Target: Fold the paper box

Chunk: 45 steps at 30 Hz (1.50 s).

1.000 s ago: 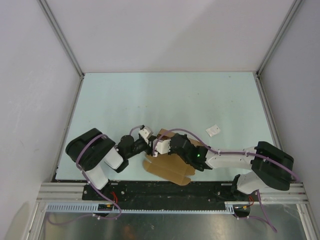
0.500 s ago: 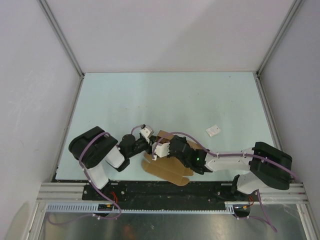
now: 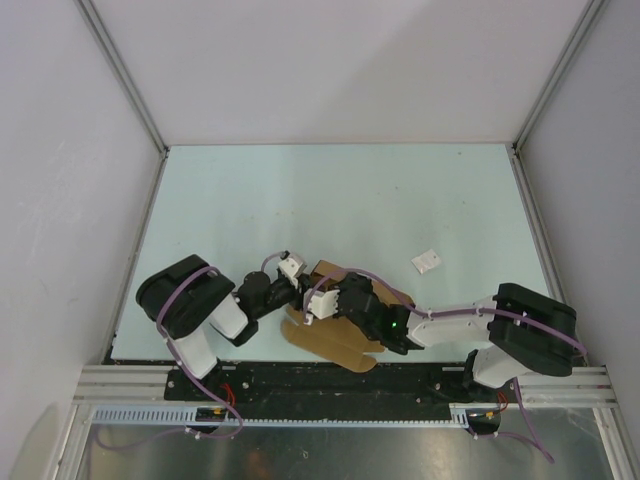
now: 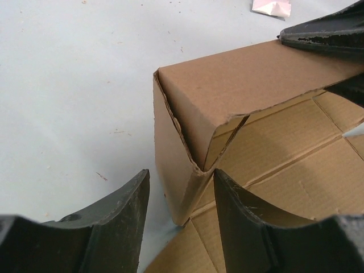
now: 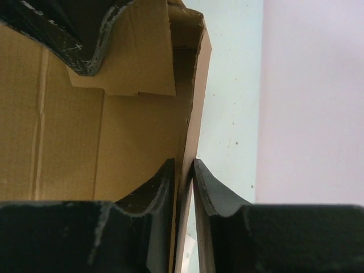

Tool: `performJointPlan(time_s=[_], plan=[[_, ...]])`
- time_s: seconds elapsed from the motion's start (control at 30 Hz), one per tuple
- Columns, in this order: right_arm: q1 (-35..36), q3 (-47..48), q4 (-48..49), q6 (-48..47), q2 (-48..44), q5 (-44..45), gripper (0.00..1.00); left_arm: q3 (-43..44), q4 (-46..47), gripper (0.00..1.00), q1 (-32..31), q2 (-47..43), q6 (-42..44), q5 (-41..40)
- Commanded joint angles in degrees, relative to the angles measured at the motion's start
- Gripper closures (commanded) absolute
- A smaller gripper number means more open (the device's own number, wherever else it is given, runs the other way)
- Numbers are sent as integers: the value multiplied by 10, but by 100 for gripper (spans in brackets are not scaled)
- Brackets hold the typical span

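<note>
A half-folded paper box [image 3: 335, 350] lies at the middle of the table's [image 3: 400, 200] near edge. The left gripper [image 4: 182, 173] stands wide, straddling a raised corner of it. The right gripper [image 5: 183, 165] is narrow around an upright wall; whether it pinches cannot be told. Farther back, to the right, lies a small white scrap [image 3: 426, 261].

Pale green table [image 3: 400, 190], tan paper box [image 3: 340, 350] at near edge, white scrap [image 3: 427, 261]
</note>
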Motion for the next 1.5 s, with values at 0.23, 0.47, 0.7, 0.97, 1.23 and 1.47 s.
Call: performJointPlan(time_s=[0.23,0.47,0.7,0.97,1.23,1.47], plan=[[16,-19,3,15,16,-67,66,15,208,47,-4,-5,-21,-18],[17,-26,28,10,15,-87,65,17,208,48,-6,0,-21,-32],[17,-26,25,13,23,-86,64,18,208,50,-9,2,-23,-36],[17,-27,22,19,27,-83,61,8,208,60,-20,-10,-21,-87],[16,-29,26,20,24,-92,61,-3,208,75,-34,-25,-8,-130],[17,-30,31,25,26,-95,60,-9,208,87,-72,-35,4,-217]])
